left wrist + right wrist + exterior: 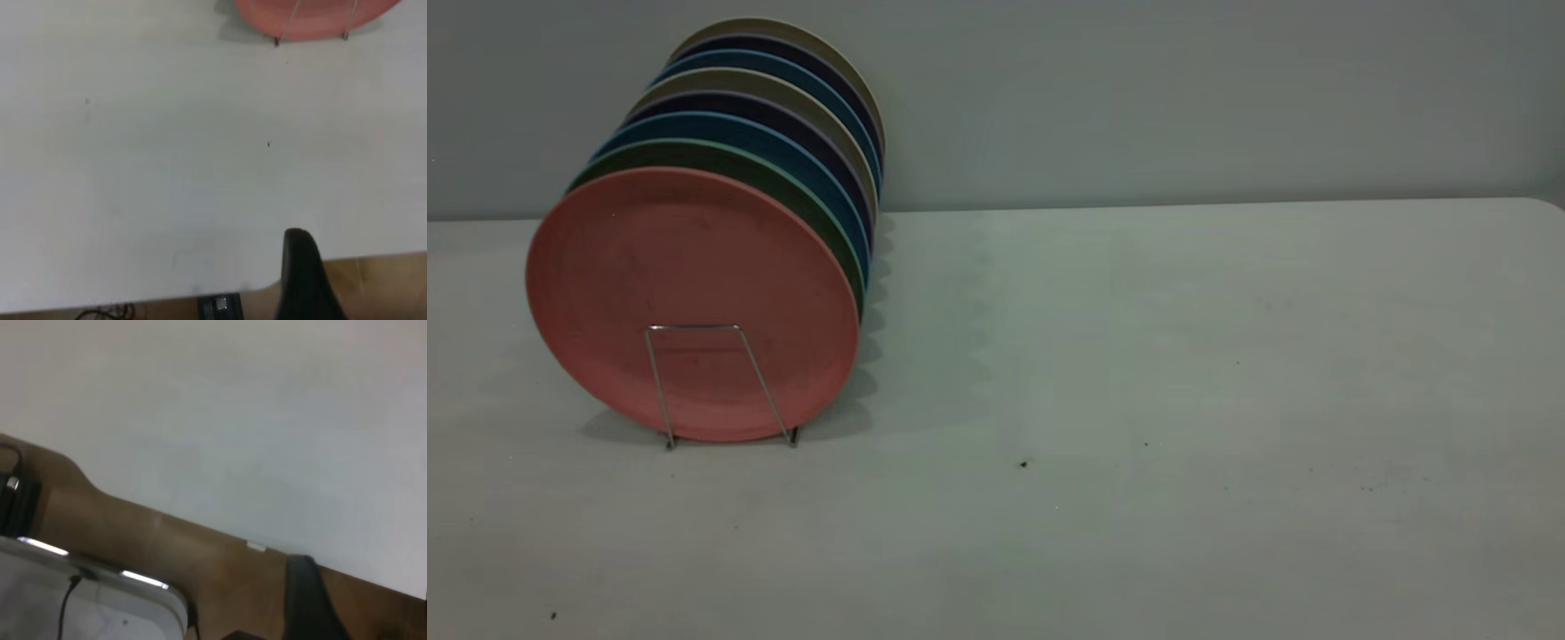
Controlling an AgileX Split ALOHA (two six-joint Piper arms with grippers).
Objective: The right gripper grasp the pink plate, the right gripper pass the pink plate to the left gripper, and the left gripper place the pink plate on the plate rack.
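The pink plate stands upright at the front of the plate rack — other plates behind it. Both grippers are partly open — only one finger shows per wrist view.

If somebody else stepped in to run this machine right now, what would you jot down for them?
Left tool: pulled back at the table's near edge, holding nothing visible; only one finger shows.
Right tool: also back past the table edge; one finger shows.
Round salmon-pink plastic plate: upright in the front slot of the thin silver wire plate rack, ahead of the green, blue and beige plates.
Done: plate appears racked. Left: nothing obvious.
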